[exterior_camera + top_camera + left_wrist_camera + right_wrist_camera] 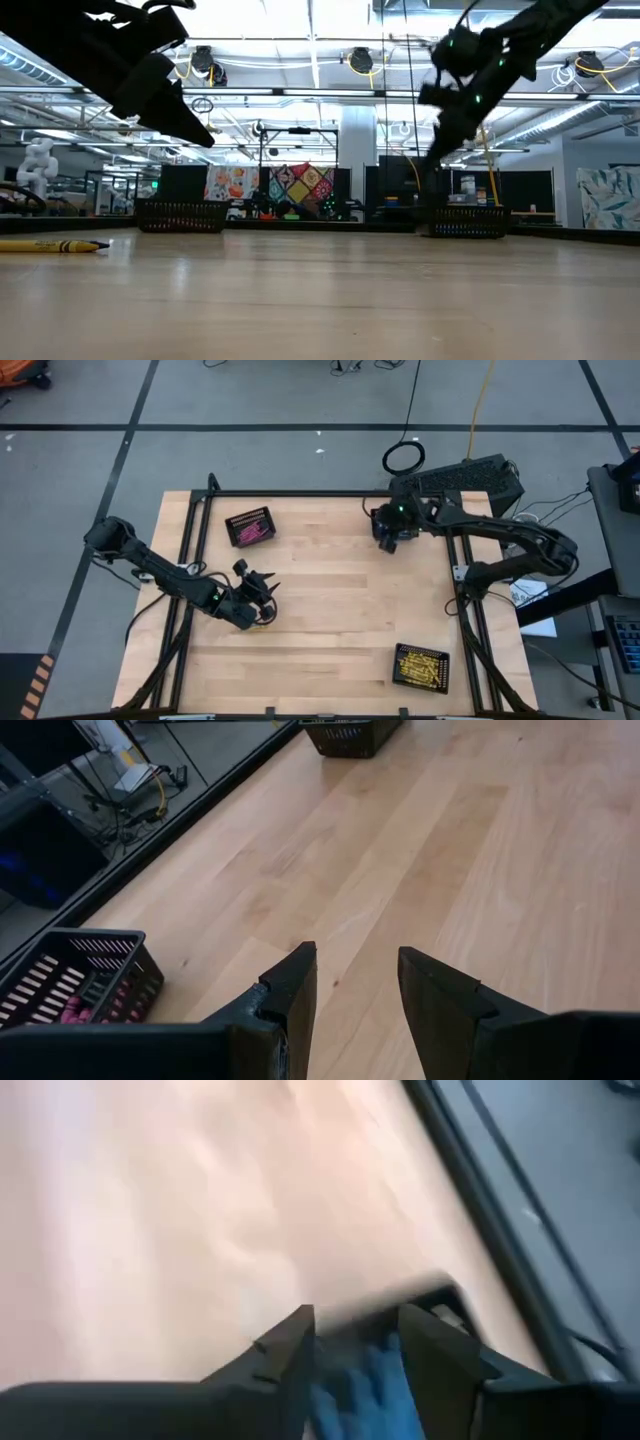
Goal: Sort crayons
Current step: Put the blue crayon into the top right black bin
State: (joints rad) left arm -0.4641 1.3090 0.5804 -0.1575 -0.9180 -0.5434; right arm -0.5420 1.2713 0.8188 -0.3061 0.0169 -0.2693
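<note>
A yellow crayon (55, 245) lies flat on the table, just toward the near edge from my left gripper (257, 592); it also shows in the high view (264, 618). My left gripper (355, 990) is open and empty above the bare wood. My right gripper (390, 532) is at the table's far side, open, over a black basket of blue crayons (370, 1380), which is mostly hidden under it in the high view. The blue crayons show blurred between its fingers; I cannot tell whether it touches them.
A black basket with pink crayons (248, 527) stands at the far left; it also shows in the left wrist view (70, 990). A black basket with yellow crayons (420, 666) stands at the near right. Bare wood lies between them. A dark frame edges the table.
</note>
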